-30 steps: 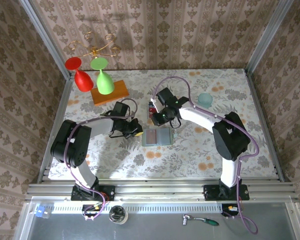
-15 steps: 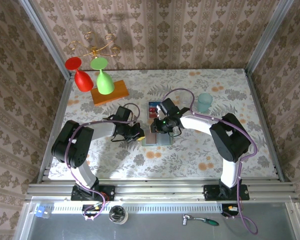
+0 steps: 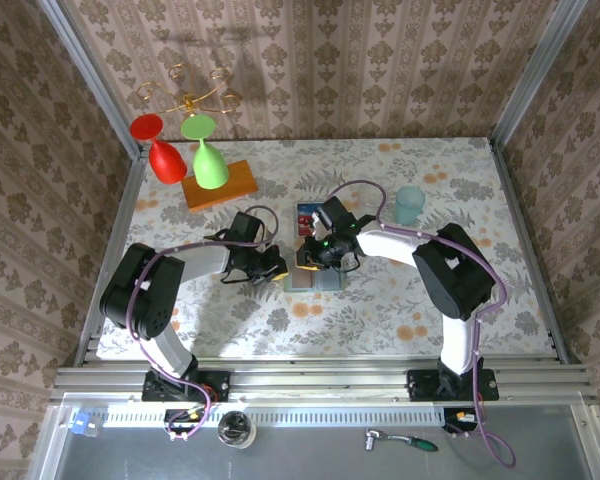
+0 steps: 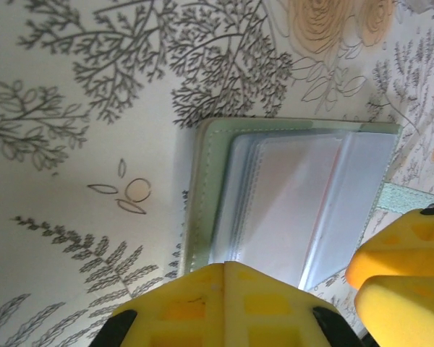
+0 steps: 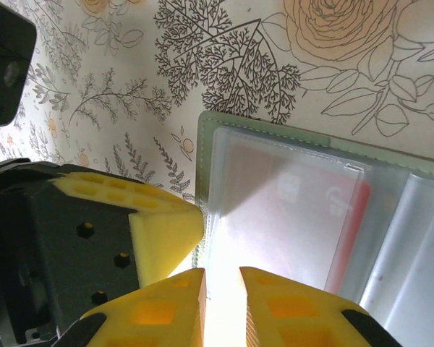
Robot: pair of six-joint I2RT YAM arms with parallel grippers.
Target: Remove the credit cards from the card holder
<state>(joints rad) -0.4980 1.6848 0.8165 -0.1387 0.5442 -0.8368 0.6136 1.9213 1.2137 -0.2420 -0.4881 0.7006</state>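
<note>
The pale green card holder [image 3: 320,277] lies open on the flowered table, its clear sleeves [image 4: 296,195] facing up. A red credit card [image 5: 349,224] sits inside one sleeve. Another credit card [image 3: 307,217], blue and red, lies flat on the table just beyond the holder. My left gripper [image 3: 276,268] is shut, and its fingertips [image 4: 226,266] rest on the holder's left edge. My right gripper [image 3: 308,258] hovers low over the left sleeve, right next to the left one. Its jaws [image 5: 222,278] stand a narrow gap apart, with only glaring plastic between them.
An orange wooden block [image 3: 235,187] at the back left carries a red goblet [image 3: 163,155] and a green goblet [image 3: 208,160]. A translucent teal cup [image 3: 410,203] stands at the back right. Patterned walls and metal posts fence the table.
My right gripper left the blue and red card on the table beyond the holder and came down to the holder's left sleeve. The left gripper stayed shut at the holder's edge.
</note>
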